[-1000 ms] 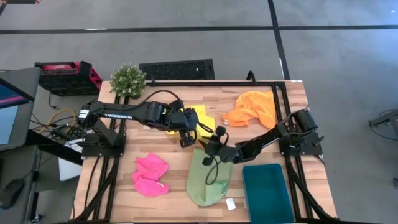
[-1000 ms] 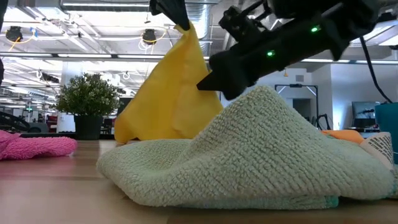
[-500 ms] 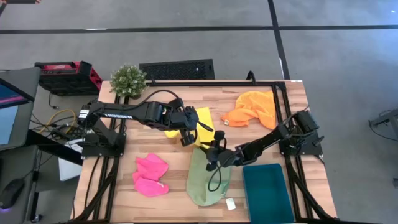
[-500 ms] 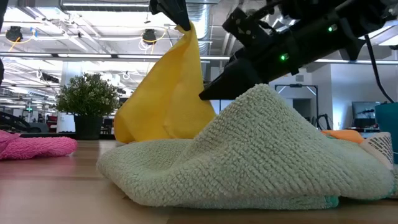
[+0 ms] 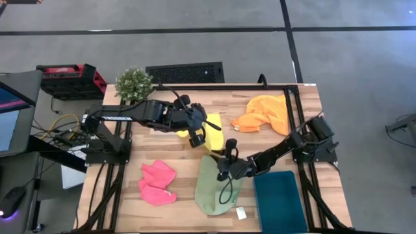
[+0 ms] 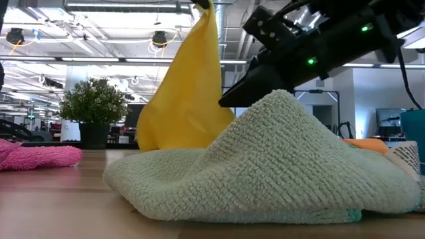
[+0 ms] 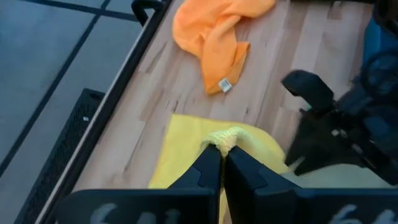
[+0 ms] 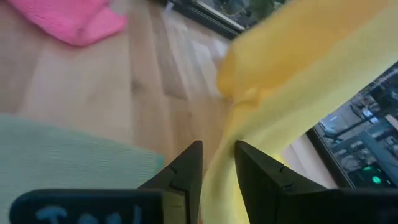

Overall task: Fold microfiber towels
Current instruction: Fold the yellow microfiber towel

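The yellow towel (image 6: pixel 186 93) hung in a tall, draped peak at mid-tabletop, its top corner pinched by the left claw (image 7: pixel 222 163), clenched on the cloth. The right claw (image 8: pixel 217 163) hovered released, yellow fabric between its fingers. The green towel (image 6: pixel 265 166) lay humped in front, hiding the yellow towel's lower edge.

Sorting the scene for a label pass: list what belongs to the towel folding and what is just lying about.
Job:
yellow towel, pinched and lifted by left gripper
green towel
orange towel
pink towel
right gripper, open beside the yellow towel

Lying about:
teal tray
plant
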`<state>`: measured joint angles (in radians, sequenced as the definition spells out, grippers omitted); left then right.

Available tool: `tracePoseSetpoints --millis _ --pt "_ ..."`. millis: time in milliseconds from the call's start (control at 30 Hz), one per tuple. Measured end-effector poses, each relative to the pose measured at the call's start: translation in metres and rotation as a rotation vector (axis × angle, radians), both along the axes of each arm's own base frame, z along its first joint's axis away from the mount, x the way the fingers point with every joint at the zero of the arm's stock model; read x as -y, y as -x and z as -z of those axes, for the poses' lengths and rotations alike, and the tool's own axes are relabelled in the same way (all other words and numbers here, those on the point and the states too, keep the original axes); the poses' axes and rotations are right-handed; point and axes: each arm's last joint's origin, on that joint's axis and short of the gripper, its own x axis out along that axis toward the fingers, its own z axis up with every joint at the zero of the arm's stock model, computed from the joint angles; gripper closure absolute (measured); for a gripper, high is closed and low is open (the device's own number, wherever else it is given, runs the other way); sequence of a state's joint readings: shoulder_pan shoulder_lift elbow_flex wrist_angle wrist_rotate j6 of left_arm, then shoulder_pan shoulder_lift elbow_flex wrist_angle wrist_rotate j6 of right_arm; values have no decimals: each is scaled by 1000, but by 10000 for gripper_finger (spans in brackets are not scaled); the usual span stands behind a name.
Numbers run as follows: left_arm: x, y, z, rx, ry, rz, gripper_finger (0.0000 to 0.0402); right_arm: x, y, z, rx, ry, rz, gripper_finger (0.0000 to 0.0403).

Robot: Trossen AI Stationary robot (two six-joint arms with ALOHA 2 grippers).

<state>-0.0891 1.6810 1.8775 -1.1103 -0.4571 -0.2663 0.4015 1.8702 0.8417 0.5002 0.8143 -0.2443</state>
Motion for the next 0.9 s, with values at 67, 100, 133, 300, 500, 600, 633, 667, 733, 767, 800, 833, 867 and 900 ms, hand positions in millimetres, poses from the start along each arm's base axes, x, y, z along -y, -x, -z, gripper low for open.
tracePoseSetpoints --millis 67,100,133,300,500,600,633,667,733,767,800,833,867,900 --pt "0 0 0 -1 -5 -3 401 -7 3 0 -2 14 -15 284" --pt "-1 1 0 -5 -5 -5 401 -12 5 -1 -1 33 -18 285" --pt "-1 1 0 -8 -6 -6 401 -16 7 -1 1 55 -18 285" --pt "-2 1 0 -14 -16 -15 401 -33 12 -5 16 87 -37 285" --pt "-2 1 0 -11 -15 -21 401 -29 0 -14 23 56 -95 285" --pt "0 1 0 -10 -14 -16 401 -9 -10 -14 23 9 -82 285" --pt "1 1 0 -10 -14 -15 401 -2 -13 -14 26 7 -63 285" --pt "1 1 0 -10 -14 -15 401 5 -15 -15 34 4 -44 285" --pt "1 1 0 -10 -14 -14 401 14 -20 -17 56 -18 -41 285" --pt "1 1 0 -9 -14 -14 401 18 -22 -17 64 -35 -59 285" --pt "1 1 0 -10 -14 -14 401 20 -23 -18 69 -52 -83 284" --pt "1 1 0 -10 -14 -14 401 22 -25 -19 74 -62 -98 285" --pt "1 1 0 -9 -14 -14 401 24 -25 -19 75 -64 -99 285" --pt "1 1 0 -9 -14 -14 401 26 -26 -19 76 -64 -92 285"
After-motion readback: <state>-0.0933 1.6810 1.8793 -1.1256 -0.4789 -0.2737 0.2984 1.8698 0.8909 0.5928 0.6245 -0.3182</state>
